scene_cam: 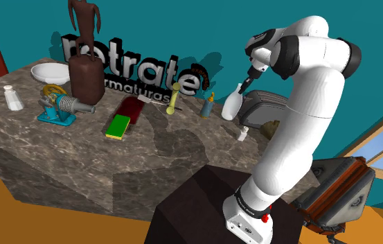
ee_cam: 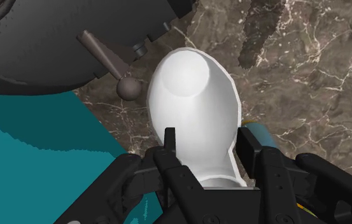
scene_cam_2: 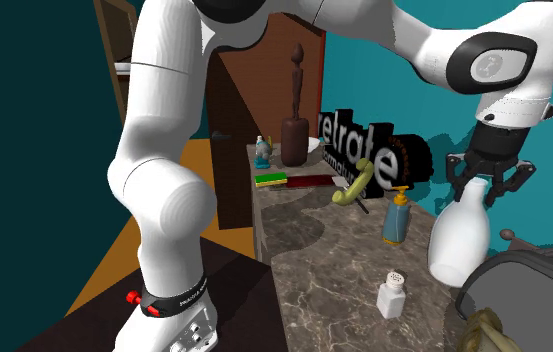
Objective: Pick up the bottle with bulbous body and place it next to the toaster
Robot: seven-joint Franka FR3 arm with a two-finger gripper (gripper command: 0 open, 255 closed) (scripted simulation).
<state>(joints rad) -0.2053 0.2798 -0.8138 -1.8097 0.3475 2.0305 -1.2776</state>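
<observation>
Gripper (scene_cam_2: 487, 183) clasps the neck of the white bulbous bottle (scene_cam_2: 458, 238), held above the marble counter (scene_cam_2: 314, 270) just beside the dark toaster (scene_cam_2: 534, 285); bare counter separates it from a small white shaker (scene_cam_2: 392, 295).

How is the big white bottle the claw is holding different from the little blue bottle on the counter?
The white bottle is plain white all over; the blue bottle is blue with a yellowish top. The white bottle is much bigger and fatter than the blue bottle. The white bottle hangs by its neck in the claw; the blue bottle stands alone on the marble counter. Both are upright, narrow at the top.
</observation>
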